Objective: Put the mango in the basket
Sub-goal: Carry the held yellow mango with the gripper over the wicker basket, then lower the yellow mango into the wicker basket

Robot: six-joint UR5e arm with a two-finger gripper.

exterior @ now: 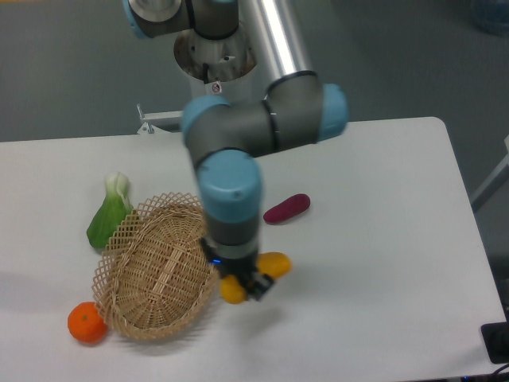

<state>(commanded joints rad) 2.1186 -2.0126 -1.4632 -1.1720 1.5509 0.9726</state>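
The gripper point(248, 280) is clamped around the mango point(274, 264) just right of the wicker basket point(127, 239).

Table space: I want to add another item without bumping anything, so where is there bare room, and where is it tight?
The table's right part, beyond the purple vegetable and mango, is bare; so is the far left strip behind the bok choy. Crowded: the front left, where basket, orange and gripper cluster.
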